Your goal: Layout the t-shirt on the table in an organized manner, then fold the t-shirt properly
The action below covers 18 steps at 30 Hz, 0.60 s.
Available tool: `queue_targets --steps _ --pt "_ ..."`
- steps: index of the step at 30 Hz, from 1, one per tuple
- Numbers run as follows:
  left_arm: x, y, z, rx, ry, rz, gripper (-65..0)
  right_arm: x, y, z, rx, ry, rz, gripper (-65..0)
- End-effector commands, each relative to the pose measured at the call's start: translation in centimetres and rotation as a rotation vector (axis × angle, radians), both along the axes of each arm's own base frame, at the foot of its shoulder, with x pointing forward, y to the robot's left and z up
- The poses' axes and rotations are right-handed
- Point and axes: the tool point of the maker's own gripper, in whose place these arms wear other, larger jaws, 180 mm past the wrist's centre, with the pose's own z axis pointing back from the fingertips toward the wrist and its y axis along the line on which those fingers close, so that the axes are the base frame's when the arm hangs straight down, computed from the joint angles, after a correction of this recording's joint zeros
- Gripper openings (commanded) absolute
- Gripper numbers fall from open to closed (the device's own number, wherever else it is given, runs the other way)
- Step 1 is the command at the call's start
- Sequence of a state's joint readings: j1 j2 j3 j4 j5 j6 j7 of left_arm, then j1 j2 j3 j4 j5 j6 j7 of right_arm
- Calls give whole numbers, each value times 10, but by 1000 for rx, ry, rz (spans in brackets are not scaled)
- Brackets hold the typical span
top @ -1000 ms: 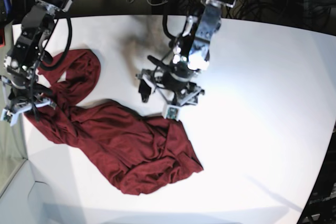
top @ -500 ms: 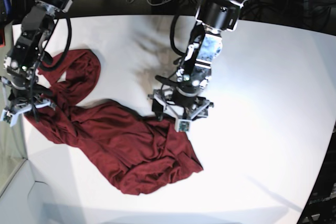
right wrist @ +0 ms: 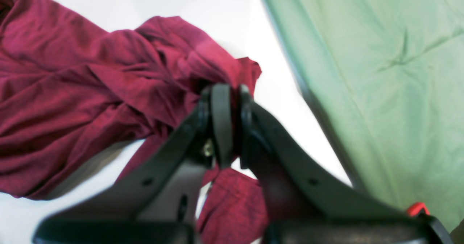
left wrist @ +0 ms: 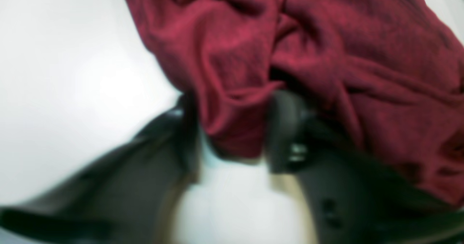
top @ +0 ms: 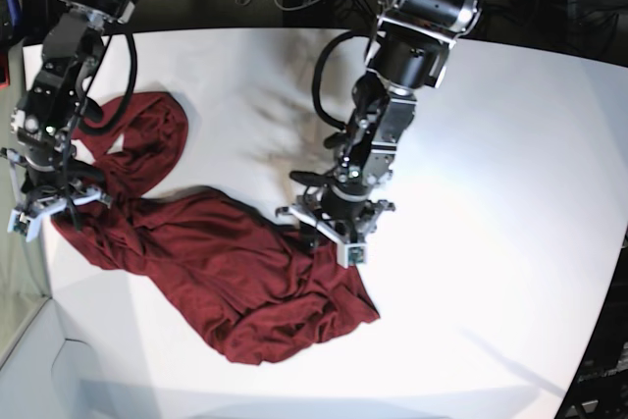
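While the t-shirt (top: 235, 272) lies crumpled on the desk (top: 491, 193), left end effector (left wrist: 232, 128) straddles a fold, jaws narrowing; right end effector (right wrist: 223, 120) pinches fabric at the desk's edge.

The left arm descends from the top centre of the base view, its forearm slanting down and slightly leftward to mid-frame. The left gripper (top: 329, 230) points down, jaws partly apart with a fold of maroon cloth between the fingers (left wrist: 286, 128) (that wrist view is blurred). The right arm runs down the left edge of the base view. The right gripper (top: 44, 205) is held up at mid-left, jaws pressed together on a pinch of fabric.
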<state>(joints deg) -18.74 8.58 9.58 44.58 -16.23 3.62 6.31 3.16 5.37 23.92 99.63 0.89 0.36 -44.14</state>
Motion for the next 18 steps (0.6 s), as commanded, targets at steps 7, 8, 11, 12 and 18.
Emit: queue_targets --steps 7,8,11,12,18 --pt "-6 -10 1 -66 59 -1 -640 8 -4 18 -31 -55 2 -650" --pt "-1 -11 13 -85 29 5 -650 8 -4 18 -31 -55 2 -650" --pt "6 -7 44 -123 -4 -7 -645 9 -5 20 -33 -58 2 -650" --pt "9 -4 57 -132 -14 -17 -646 11 -5 23 -34 -67 2 -650" --pt "28 25 134 -135 -123 -67 -647 17 -5 31 -36 -92 2 -650"
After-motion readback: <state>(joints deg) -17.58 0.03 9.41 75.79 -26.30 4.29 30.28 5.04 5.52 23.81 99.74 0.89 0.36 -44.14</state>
